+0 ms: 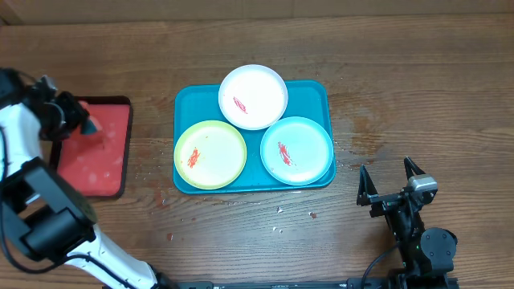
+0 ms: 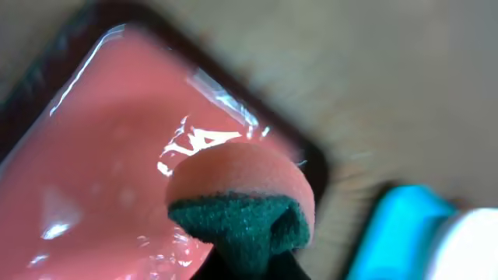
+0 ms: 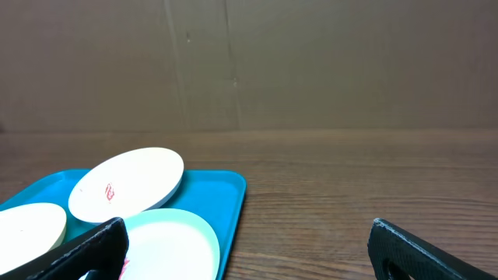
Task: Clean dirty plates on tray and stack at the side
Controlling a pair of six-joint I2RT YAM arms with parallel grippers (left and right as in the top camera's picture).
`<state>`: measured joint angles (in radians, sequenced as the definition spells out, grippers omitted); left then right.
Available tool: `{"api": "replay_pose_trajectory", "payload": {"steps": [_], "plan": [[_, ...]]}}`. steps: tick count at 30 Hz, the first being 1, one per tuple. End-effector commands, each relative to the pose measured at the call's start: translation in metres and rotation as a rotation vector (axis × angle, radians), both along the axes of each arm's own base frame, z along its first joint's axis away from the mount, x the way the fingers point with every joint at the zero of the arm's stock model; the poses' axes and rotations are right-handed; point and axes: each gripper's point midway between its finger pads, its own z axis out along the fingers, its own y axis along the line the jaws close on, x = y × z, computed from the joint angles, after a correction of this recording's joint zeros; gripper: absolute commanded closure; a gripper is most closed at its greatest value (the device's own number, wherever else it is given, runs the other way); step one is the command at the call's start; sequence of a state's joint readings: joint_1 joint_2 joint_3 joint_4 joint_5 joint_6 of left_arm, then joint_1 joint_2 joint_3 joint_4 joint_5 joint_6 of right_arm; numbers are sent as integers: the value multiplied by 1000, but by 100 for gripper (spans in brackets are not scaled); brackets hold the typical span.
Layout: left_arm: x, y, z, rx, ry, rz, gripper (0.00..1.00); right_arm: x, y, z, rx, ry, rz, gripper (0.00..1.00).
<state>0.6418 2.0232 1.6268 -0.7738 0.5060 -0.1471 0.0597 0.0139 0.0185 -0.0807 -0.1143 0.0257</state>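
Three plates lie on the blue tray [image 1: 181, 100] at the middle of the table [image 1: 418, 72]: a white plate [image 1: 253, 96] at the far side, a yellow-green plate [image 1: 210, 154] at the near left and a pale aqua plate [image 1: 296, 150] at the near right. Each bears a red smear, so no cleaning is done yet.

The left gripper [image 1: 74, 115] hangs over the red tray [image 1: 100, 164], well apart from the plates. It is closed on a sponge [image 2: 241, 187], which is pink foam with a green scouring face. The right gripper [image 1: 391, 187] stands spread wide and holds nothing, near the blue tray's near right corner.

**Hazards, as judged.**
- The white plate overhangs the tray's far rim and appears tilted in the right wrist view. Pressure from the sponge could tip it or push it off.
- The plates look light and nothing steadies them. A wiping stroke may slide a plate rather than scrub it.
- The plates sit close together, so a stroke may smear a neighbouring plate.

**Limits of view.**
- The left wrist picture is blurred, and the fingers holding the sponge are almost wholly hidden beneath it.
- The glossy patches on the red tray may be liquid, but this cannot be told.
- The right wrist view cuts off the yellow-green and aqua plates.
- Small specks on the table before the tray are too small to identify.
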Motion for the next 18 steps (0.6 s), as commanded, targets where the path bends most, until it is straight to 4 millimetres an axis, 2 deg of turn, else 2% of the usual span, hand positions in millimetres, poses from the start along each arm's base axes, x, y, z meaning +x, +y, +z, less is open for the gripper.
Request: {"api": "replay_pose_trajectory", "payload": {"steps": [1, 4, 11, 16, 18], "plan": [[10, -10, 81, -252, -334, -91, 96, 0, -3, -1, 0, -5, -16, 0], [-2, -4, 97, -351, -408, -96, 96, 0, -3, -1, 0, -5, -16, 0], [-7, -13, 119, -457, -506, -157, 96, 0, -3, -1, 0, -5, -16, 0], [-8, -12, 113, -442, -483, -146, 96, 0, -3, -1, 0, -5, -15, 0], [-10, -3, 94, -343, -420, -122, 96, 0, -3, -1, 0, -5, -15, 0]]}}
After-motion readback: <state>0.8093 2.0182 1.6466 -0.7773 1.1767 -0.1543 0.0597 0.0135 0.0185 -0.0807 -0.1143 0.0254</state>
